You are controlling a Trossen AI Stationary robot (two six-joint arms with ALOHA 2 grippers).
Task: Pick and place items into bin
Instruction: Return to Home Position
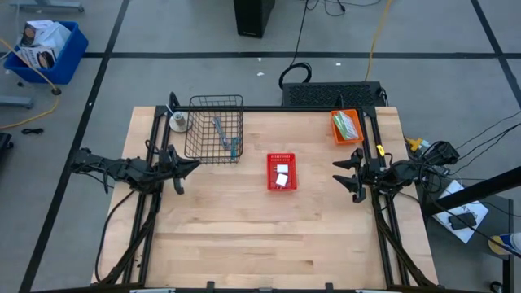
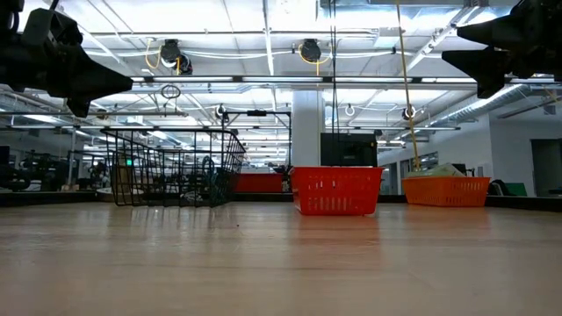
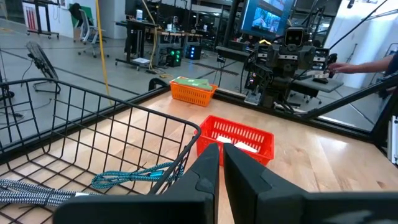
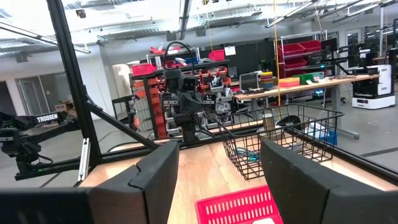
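Boxes (image 1: 282, 170) seen in red bin (image 1: 282, 156); left pincer (image 3: 221, 150) held closed left of it, right pincer (image 4: 219, 149) half open right of it.

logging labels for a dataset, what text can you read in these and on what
"TROSSEN": white letters on a dark robot part, right wrist view.
Packet in the orange bin: print too small to read.
Boxes in the blue bin: print too small.
Screen in the left wrist view: blurred, unreadable.
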